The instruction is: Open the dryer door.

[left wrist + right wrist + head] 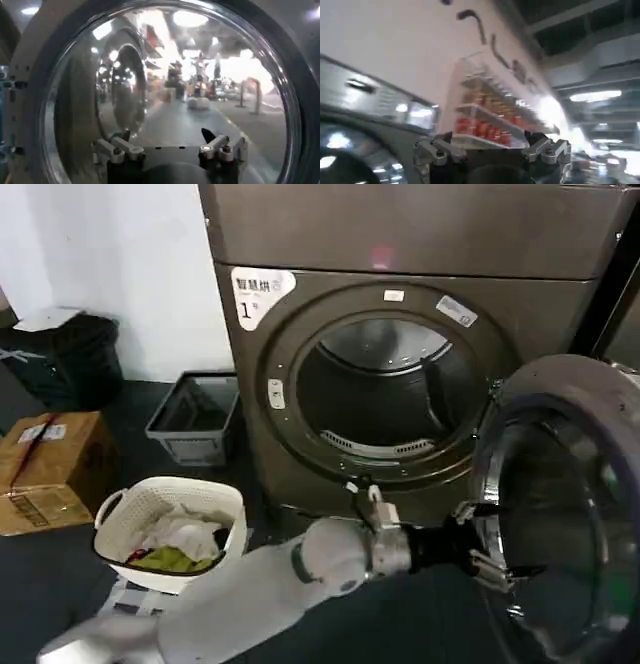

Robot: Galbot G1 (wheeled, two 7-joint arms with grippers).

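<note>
The brown-grey dryer (300, 446) with a white "1" sticker (260, 290) stands ahead, its round drum opening (385, 389) uncovered. The dryer door (565, 514), chrome rim around dark glass, hangs swung out to the right on its hinge side. My left arm reaches across from the lower left, and my left gripper (492, 569) sits open at the door's near rim, holding nothing. In the left wrist view the left gripper (166, 137) faces the door glass (190, 95) close up, fingers spread wide. My right gripper (489, 137) is open and empty, aimed up past a machine's panel.
A white laundry basket (115, 519) with clothes stands on the floor at the lower left. Behind it are a grey crate (195, 446) beside the dryer, a cardboard box (50, 469) and a black bin (75, 359). A neighbouring machine (625, 314) is cut off at the right edge.
</note>
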